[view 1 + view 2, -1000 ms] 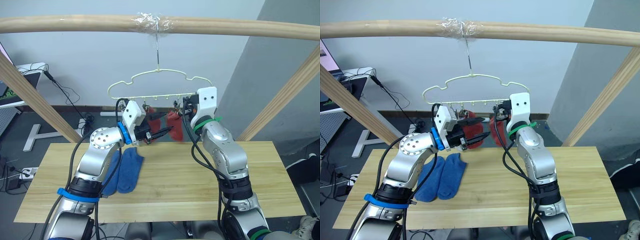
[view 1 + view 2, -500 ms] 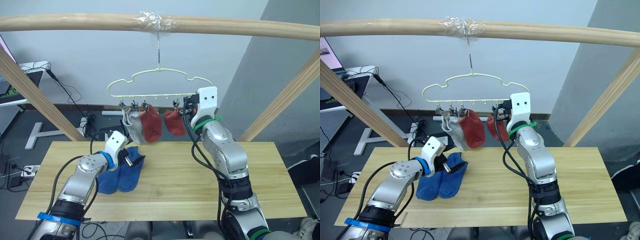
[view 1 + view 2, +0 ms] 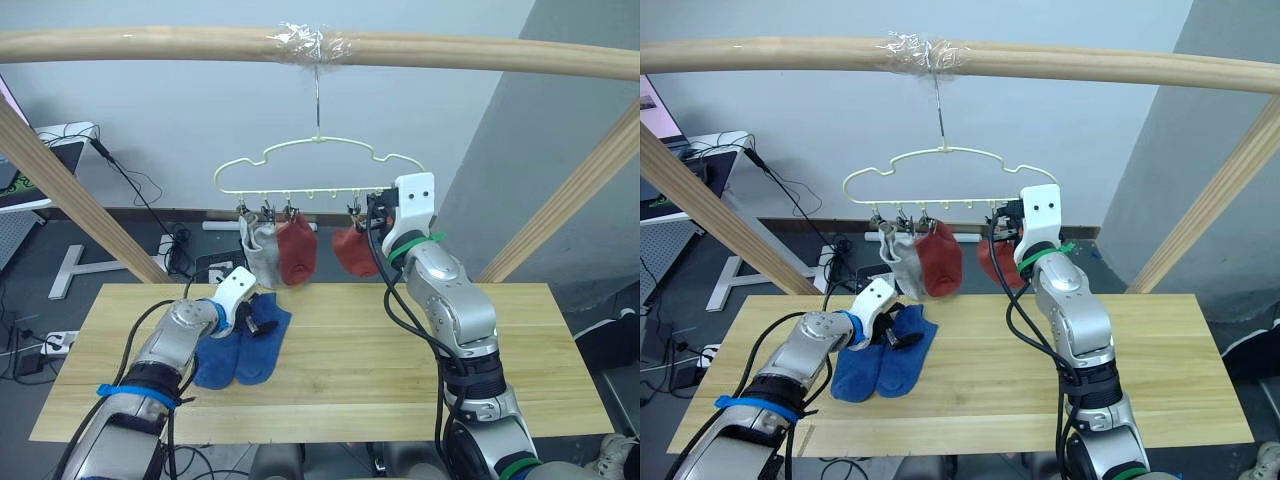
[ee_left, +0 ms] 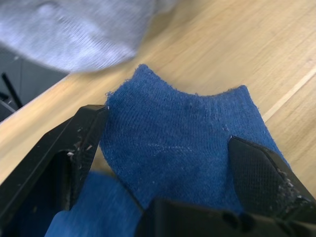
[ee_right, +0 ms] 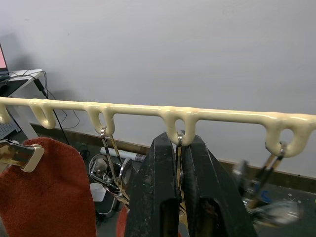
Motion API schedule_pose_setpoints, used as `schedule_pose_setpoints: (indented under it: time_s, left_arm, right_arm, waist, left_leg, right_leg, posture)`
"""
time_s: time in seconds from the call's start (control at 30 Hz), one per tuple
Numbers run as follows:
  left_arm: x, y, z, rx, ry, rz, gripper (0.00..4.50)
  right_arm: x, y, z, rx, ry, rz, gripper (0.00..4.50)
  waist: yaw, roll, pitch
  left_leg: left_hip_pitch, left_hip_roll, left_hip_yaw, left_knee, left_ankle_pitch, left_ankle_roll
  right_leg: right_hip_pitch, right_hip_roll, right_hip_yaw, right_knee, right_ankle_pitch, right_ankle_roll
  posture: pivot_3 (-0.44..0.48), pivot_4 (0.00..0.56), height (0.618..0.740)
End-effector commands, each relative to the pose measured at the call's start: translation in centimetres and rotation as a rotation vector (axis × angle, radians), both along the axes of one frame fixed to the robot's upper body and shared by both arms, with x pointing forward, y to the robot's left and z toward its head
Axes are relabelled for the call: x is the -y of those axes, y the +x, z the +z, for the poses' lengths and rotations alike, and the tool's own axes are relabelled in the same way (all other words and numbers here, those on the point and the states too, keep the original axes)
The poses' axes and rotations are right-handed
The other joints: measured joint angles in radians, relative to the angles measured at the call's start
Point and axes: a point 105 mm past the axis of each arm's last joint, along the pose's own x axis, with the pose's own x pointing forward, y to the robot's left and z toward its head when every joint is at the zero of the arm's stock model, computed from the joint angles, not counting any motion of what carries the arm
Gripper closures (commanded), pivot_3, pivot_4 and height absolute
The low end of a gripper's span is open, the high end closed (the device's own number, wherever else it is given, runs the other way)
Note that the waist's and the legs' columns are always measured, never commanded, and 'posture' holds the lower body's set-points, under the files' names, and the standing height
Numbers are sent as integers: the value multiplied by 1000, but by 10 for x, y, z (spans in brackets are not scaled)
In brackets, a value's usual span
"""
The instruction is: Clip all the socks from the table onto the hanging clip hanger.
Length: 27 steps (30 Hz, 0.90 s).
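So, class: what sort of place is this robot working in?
Probably a lab or test room, not a home: a wooden pole frame built over the table holds the clip hanger, and cables trail across the floor behind.

The bench point(image 3: 380, 370) is bare on the right side, with lots of room. Two blue socks point(image 3: 243, 345) lie on the left. Hanging socks point(image 3: 280, 252) block the way under the hanger point(image 3: 310, 175).
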Motion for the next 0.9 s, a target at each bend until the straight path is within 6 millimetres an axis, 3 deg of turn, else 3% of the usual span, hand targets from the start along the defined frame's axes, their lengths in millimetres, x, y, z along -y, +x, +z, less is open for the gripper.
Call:
schedule_pose_setpoints:
  time_s: [0.03,0.43,0.57,0.67,0.8,0.9]
  left_arm:
    - [4,-6,-7,-39,21,-57,630]
    - [9,-14,-6,-35,-16,-102,4467]
    - [21,-17,-1,-21,-73,-138,4489]
    - [56,-23,25,15,-244,-243,4489]
    - [87,-30,50,40,-376,-335,4489]
    - [118,-24,74,121,-449,-380,4489]
  right_arm:
    - [-4,-5,20,67,19,15,4500]
    - [-4,-5,20,70,23,11,4500]
    - [-4,-5,20,70,21,12,4500]
    - [-3,-5,20,69,22,10,4500]
    - [-3,-5,20,68,24,9,4500]
    - [-3,-4,20,68,26,10,4500]
  waist:
    - [-1,0,0]
    - [-1,0,0]
    - [-1,0,0]
    - [-1,0,0]
    - [0,0,0]
    - [-1,0,0]
  left_leg:
    - [0,0,0,0,0,0]
    - [0,0,0,0,0,0]
    - [0,0,0,0,0,0]
    - [0,0,0,0,0,0]
    - [-2,0,0,1,0,0]
    - [-1,0,0,1,0,0]
  right_leg:
    - [0,0,0,0,0,0]
    - [0,0,0,0,0,0]
    - [0,0,0,0,0,0]
    - [0,0,0,0,0,0]
    - [-1,-1,0,0,0,0]
    - [0,0,0,1,0,0]
  posture:
    - [-32,194,710]
    - [-34,189,710]
    - [-39,189,710]
    - [-43,187,710]
    - [-42,186,710]
    - [-42,187,710]
